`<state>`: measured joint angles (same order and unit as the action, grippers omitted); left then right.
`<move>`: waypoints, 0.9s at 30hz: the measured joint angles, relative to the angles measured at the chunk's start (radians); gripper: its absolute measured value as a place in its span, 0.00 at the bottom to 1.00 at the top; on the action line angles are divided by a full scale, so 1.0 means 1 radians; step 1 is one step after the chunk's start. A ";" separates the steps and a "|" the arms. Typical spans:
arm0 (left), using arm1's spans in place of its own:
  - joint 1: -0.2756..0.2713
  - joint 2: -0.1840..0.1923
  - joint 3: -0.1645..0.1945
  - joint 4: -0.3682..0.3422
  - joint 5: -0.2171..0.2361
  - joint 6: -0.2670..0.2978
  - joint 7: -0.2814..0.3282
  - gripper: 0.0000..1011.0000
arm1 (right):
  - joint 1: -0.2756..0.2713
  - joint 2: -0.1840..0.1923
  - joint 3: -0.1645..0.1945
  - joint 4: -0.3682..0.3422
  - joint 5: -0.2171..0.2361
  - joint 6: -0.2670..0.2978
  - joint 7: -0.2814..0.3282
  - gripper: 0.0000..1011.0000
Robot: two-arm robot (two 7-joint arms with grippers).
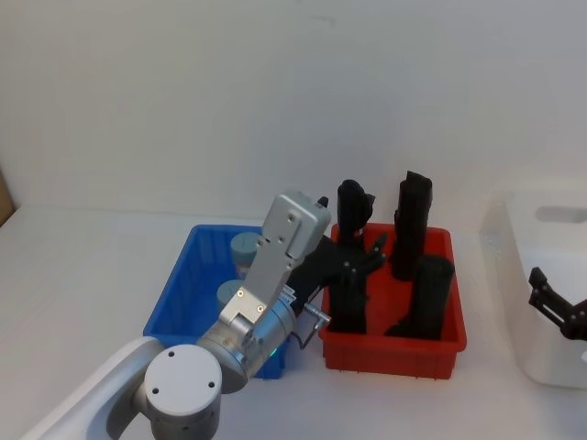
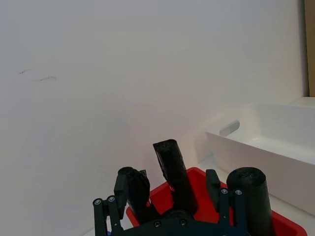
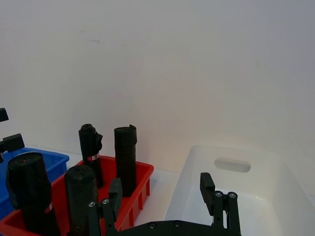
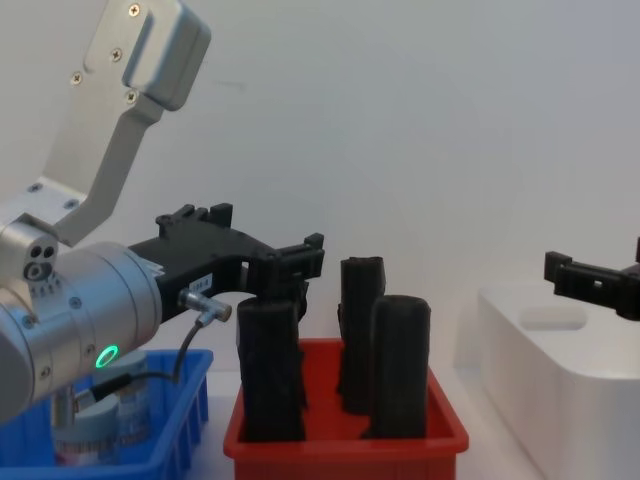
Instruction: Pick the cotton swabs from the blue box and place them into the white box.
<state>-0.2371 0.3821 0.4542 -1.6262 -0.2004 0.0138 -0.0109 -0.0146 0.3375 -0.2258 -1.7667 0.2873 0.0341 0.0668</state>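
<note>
- Sitting farthest left, the blue box (image 1: pixel 182 280) holds two cotton swabs (image 1: pixel 246 247). Both are upright on its right-hand side, one behind the other and partly under the left forearm.
- Left gripper (image 1: pixel 367 259) hangs past the blue box, over the near-left part of the red bin (image 1: pixel 394 353). Its jaws are spread wide and hold nothing. It points across at the black rolls (image 1: pixel 431 284), not down at the tubs.
- Risk: a straight descent from here would land on a roll or the red rim, not on a swab tub. It must first pull back over the blue box.
- Risk: the rolls stand tall and crowded right beside the fingers. A sideways pull-back could knock one over, possibly into the blue box.
- Risk: the tubs are close to each other and to the box wall. Wide jaws could nudge the neighbouring tub or catch the rim, and smooth plastic may slip if pinched high at the lid.
- Farther right, the white box (image 1: pixel 509 284) stands well apart from the blue one, with the red bin between. No tub shows in the visible part of it.
- Right gripper (image 3: pixel 158 191) hovers over the white box, jaws wide and empty.
- Risk: a low carry toward the white box would clip the roll tops, and both arms could crowd each other there.
</note>
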 joint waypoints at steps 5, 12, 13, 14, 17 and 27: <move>0.000 0.000 0.000 0.000 0.000 0.000 0.000 0.99 | 0.000 0.000 0.000 0.000 0.000 0.000 0.000 0.99; 0.000 0.000 0.000 0.000 0.000 0.000 0.000 0.99 | 0.000 0.000 0.000 0.000 0.000 0.000 0.000 0.99; 0.000 0.000 0.000 0.000 0.000 0.000 0.000 0.99 | 0.000 0.000 0.000 0.000 0.000 0.000 0.000 0.99; 0.000 0.000 0.000 0.000 0.000 0.000 0.000 0.99 | 0.000 0.000 0.000 0.000 0.000 0.000 0.000 0.99; 0.000 0.000 0.000 0.000 0.000 0.000 0.000 0.99 | 0.000 0.000 0.000 0.000 0.000 0.000 0.000 0.99; 0.000 0.000 0.000 0.000 0.000 0.000 0.000 0.99 | 0.000 0.000 0.000 0.000 0.000 0.000 0.000 0.99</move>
<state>-0.2372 0.3821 0.4542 -1.6262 -0.2004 0.0139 -0.0109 -0.0146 0.3374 -0.2258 -1.7667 0.2873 0.0340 0.0671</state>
